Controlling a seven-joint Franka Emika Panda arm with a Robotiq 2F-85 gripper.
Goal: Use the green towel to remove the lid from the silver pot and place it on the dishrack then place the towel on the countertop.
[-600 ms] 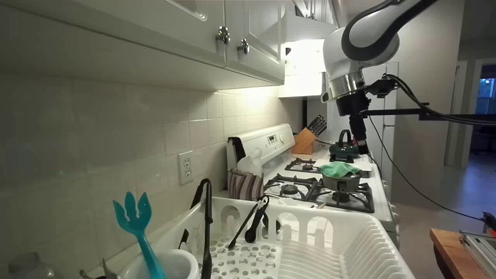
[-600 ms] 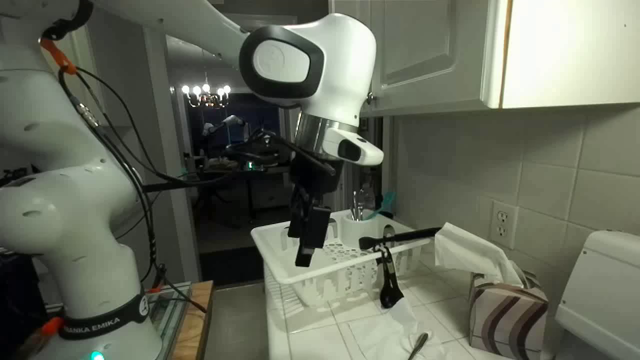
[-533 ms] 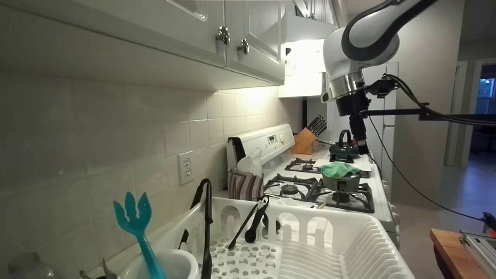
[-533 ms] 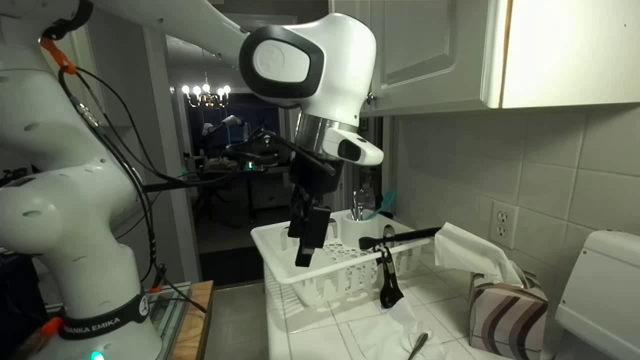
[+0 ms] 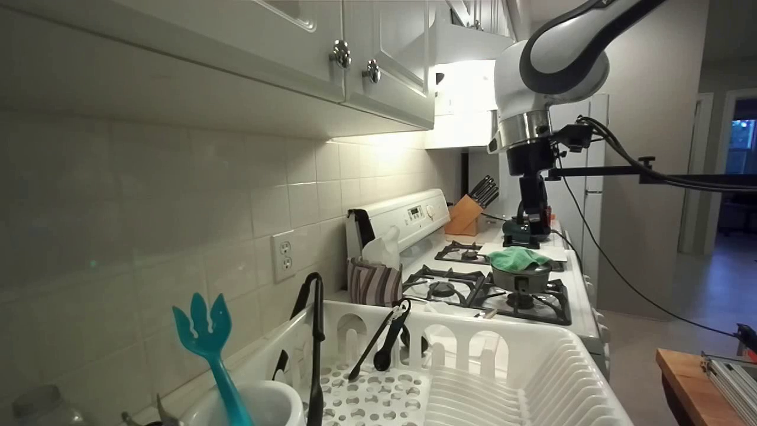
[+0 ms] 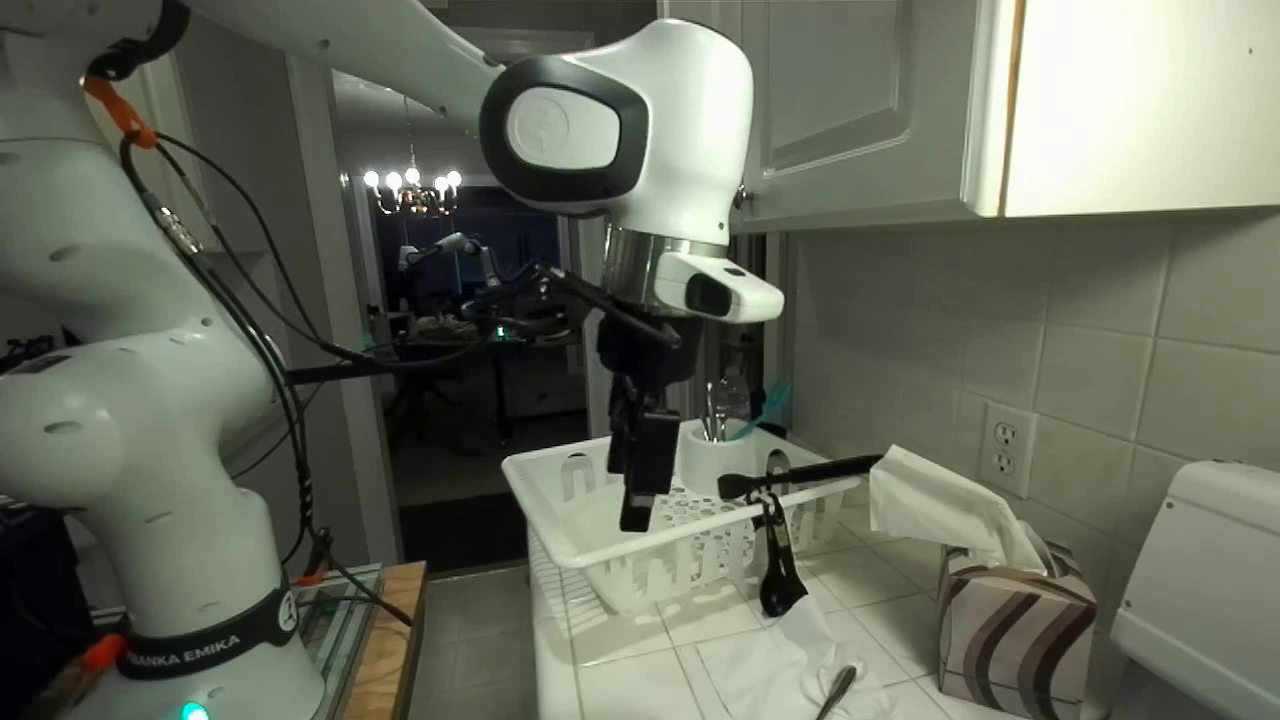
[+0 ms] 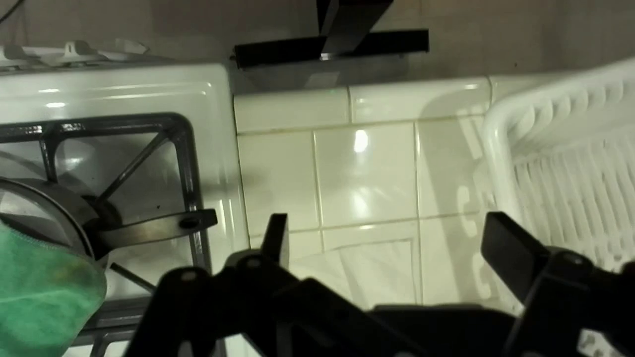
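The green towel lies draped over the silver pot on the front stove burner. In the wrist view the towel is at lower left. The pot's handle points toward the counter. An edge of the lid shows beside the towel; the rest is covered. My gripper is open and empty above the tiled countertop, between stove and dishrack. It also shows in both exterior views, apart from towel and pot.
A striped tissue box stands by the wall. Black utensils hang on the dishrack's stove-side rim. A white cup with utensils stands in the rack. A knife block and dark kettle are beyond the stove. Upper cabinets overhang the counter.
My gripper has moved a little toward the tiled wall, leftward in one exterior picture and rightward in its counterpart, and hangs straighter down. The towel and pot have not moved.
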